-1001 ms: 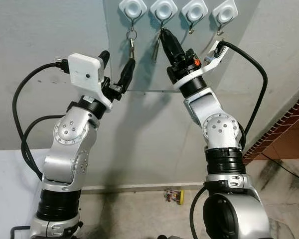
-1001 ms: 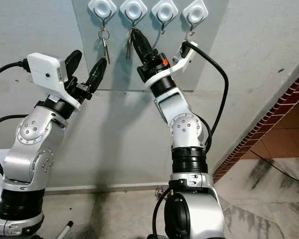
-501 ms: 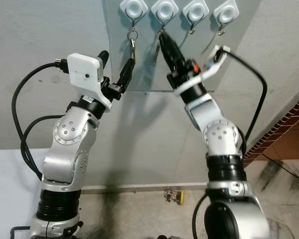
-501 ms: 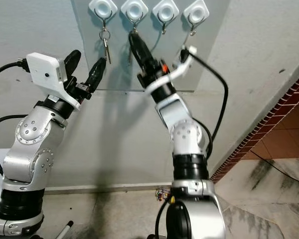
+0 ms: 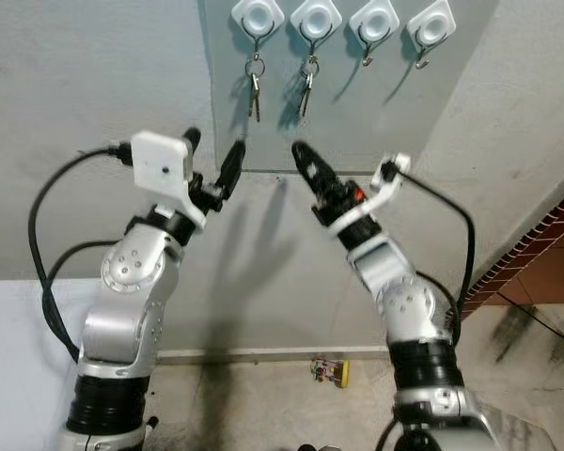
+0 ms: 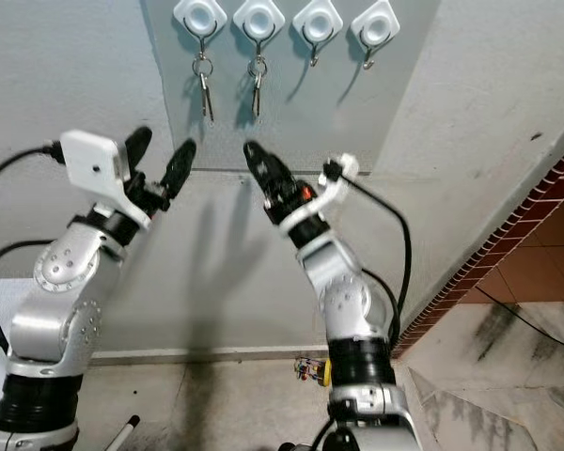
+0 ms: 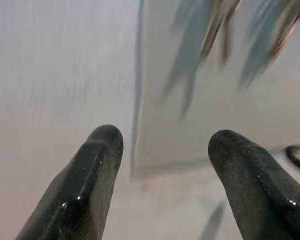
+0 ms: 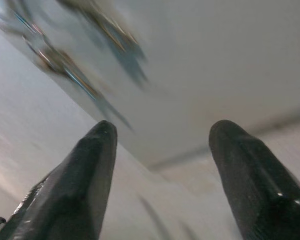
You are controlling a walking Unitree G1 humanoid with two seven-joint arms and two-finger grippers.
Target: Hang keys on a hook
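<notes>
Though unlabelled, keys (image 5: 307,83) hang hooked.

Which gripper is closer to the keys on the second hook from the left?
Right. The right gripper sits just below those keys, almost straight under them. The left gripper is lower and off to their left, under the first hook's keys.

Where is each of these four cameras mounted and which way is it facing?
Left eye: on the head, facing the wall; hooks, two key sets, both arms, left gripper raised.
Right eye: beside it, same scene; right gripper below the keys.
Left wrist: on that arm, along its open fingers toward blurred keys.
Right wrist: likewise, fingers open.
Shared: the grey panel and hanging keys.
</notes>
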